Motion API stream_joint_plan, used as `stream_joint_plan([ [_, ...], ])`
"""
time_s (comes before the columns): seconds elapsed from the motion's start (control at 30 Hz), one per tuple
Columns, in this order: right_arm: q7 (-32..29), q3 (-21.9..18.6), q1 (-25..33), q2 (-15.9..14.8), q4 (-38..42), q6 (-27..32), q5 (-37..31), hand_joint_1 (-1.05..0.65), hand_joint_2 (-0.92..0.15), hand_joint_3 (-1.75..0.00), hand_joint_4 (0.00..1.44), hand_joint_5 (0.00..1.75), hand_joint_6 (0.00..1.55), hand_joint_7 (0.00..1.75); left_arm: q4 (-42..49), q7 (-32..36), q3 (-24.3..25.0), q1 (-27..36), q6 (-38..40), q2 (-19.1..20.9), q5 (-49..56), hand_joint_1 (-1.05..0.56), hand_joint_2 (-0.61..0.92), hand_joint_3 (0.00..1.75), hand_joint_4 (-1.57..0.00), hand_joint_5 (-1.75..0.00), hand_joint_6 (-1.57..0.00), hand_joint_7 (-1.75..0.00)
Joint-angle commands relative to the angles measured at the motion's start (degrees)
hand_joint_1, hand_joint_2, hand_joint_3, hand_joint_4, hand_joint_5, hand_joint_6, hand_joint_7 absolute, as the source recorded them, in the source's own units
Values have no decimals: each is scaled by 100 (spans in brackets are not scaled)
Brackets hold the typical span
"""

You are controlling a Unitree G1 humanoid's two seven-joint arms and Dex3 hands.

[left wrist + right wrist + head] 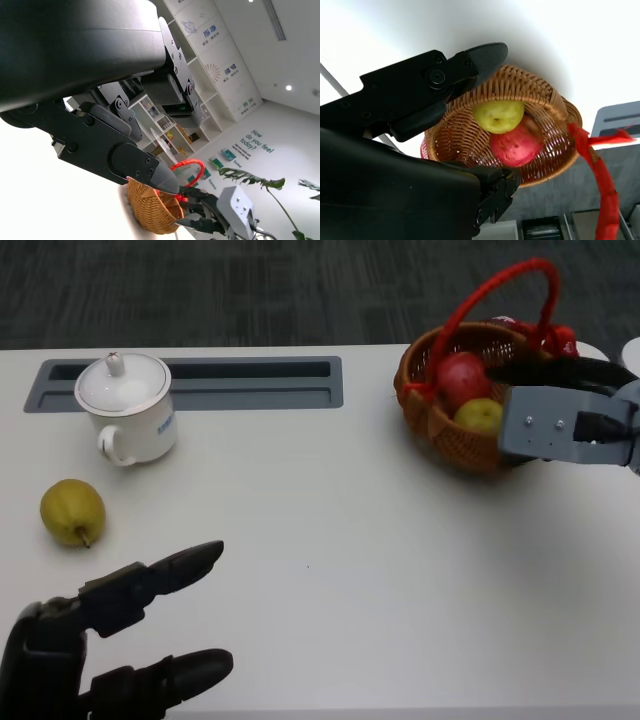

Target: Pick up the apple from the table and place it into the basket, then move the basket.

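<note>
The red apple lies inside the wicker basket at the table's far right, beside a yellow-green fruit. A red handle arches over the basket. My right hand is at the basket's right side, its fingers reaching over the rim toward the apple and holding nothing. The right wrist view shows the apple and the yellow-green fruit in the basket, with my fingers spread on either side of it. My left hand hovers at the near left, fingers apart and empty.
A yellow pear lies on the table at the left. Behind it stands a white lidded cup, in front of a grey slotted tray set into the table. The basket stands near the table's right edge.
</note>
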Motion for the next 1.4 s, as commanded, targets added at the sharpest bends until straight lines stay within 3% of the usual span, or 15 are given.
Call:
stream_joint_plan([
  [0.03, 83, -282, -129, -159, -119, -340, 340, -74, -74, 0, 32, 3, 31, 3, 109, -112, 27, -102, -94, 148, -167, -48, 77, 0, -99, -1, -86, 0],
  [0.2, 101, -486, 81, -318, -242, -1076, 613, -77, -72, 0, 33, 1, 34, 2, 139, -176, 39, -226, -88, 211, -209, -48, 76, 0, -99, -1, -85, 0],
  [0.33, 176, -727, 562, -327, -430, -2126, 1005, -68, -71, 0, 36, 2, 36, 2, 147, -254, 116, -333, -65, 336, -340, -47, 77, 0, -99, -1, -85, 0],
  [0.57, 301, -1130, 1851, 55, -840, -4072, 1844, -57, -77, -2, 45, 3, 41, 1, 410, -384, 305, -594, -229, 544, -554, -47, 77, 0, -99, -1, -85, 0],
  [0.73, 692, -1206, 2592, 466, -1070, -4936, 2438, -56, -80, -1, 53, 3, 46, 2, 541, -414, 403, -665, -381, 591, -551, -47, 77, 0, -99, 0, -85, 0],
  [1.07, 2136, -923, 3639, 1289, -1668, -5201, 3612, -51, -81, 0, 61, 2, 54, 2, 504, -454, 456, -539, -480, 536, -695, -48, 76, 0, -102, -1, -87, -1],
  [1.23, 2485, -869, 3806, 1616, -1809, -5093, 3863, -50, -80, 0, 62, 1, 56, 1, 428, -484, 424, -391, -520, 499, -683, -49, 76, 0, -101, -1, -88, -1],
  [1.4, 2768, -901, 3827, 1736, -1868, -4996, 4035, -51, -80, 0, 62, 1, 56, 1, 336, -508, 354, -286, -502, 478, -642, -47, 76, 0, -101, 0, -88, -1],
])
